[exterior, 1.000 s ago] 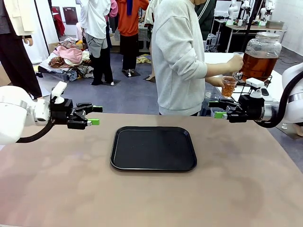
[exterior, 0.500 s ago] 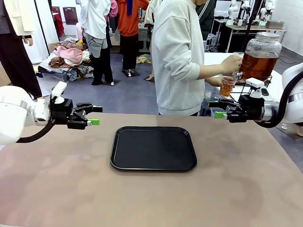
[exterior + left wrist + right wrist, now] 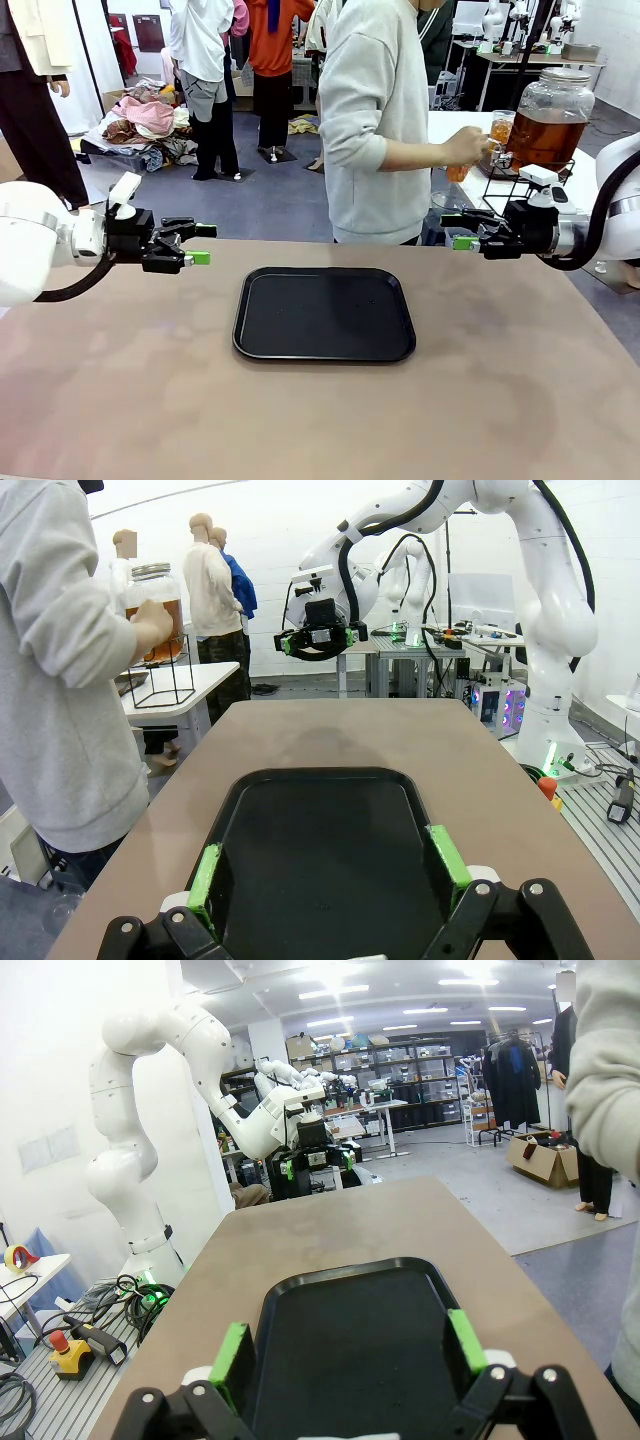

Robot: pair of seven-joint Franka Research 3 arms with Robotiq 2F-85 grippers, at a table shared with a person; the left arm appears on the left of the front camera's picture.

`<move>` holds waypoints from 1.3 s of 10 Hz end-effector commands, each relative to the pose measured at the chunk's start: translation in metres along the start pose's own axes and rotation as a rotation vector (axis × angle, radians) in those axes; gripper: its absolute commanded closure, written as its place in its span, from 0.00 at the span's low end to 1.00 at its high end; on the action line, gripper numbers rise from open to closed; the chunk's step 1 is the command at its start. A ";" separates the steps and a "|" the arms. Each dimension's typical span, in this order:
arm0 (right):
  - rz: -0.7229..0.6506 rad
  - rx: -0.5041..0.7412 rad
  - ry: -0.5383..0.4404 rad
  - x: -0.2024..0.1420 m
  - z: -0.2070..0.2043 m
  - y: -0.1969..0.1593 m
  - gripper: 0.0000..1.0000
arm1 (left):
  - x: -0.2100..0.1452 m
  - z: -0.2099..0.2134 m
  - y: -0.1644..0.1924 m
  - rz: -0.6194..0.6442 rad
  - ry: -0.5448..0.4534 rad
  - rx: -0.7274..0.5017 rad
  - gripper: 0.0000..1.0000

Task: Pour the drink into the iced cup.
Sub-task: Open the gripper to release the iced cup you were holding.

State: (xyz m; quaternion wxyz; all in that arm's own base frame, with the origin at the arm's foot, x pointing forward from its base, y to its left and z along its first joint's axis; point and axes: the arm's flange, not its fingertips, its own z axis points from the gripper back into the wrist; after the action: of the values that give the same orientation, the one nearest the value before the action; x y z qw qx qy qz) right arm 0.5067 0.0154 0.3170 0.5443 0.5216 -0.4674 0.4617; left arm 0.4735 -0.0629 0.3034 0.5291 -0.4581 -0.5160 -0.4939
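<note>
Both my grippers, left (image 3: pixel 200 243) and right (image 3: pixel 458 229), hover spread and empty; the drink (image 3: pixel 458 172), in the person's hand (image 3: pixel 466 147), sits just beyond my right gripper, the nearer one.

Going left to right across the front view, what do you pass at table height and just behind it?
Left gripper → black tray → right gripper → drink jar.

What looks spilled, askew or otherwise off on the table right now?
Nothing stands out. The black rectangular plastic tray lies flat and square on the brown table, with no spill; left gripper and right gripper hang open above the table.
</note>
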 end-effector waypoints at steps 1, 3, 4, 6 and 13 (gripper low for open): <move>-0.010 -0.005 0.007 0.004 0.000 -0.001 0.00 | 0.002 0.000 0.000 -0.001 -0.007 -0.004 0.00; -0.010 -0.005 0.007 0.004 0.000 -0.001 0.00 | 0.002 0.000 0.000 -0.001 -0.007 -0.004 0.00; -0.010 -0.005 0.007 0.004 0.000 -0.001 0.00 | 0.002 0.000 0.000 -0.001 -0.007 -0.004 0.00; -0.010 -0.005 0.007 0.004 0.000 -0.001 0.00 | 0.002 0.000 0.000 -0.001 -0.007 -0.004 0.00; -0.010 -0.005 0.007 0.004 0.000 -0.001 0.00 | 0.002 0.000 0.000 -0.001 -0.007 -0.004 0.00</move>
State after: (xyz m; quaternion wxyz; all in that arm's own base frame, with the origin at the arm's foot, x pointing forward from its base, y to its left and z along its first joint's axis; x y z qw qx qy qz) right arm 0.5067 0.0154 0.3170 0.5443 0.5216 -0.4674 0.4617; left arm 0.4735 -0.0629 0.3034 0.5291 -0.4581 -0.5160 -0.4939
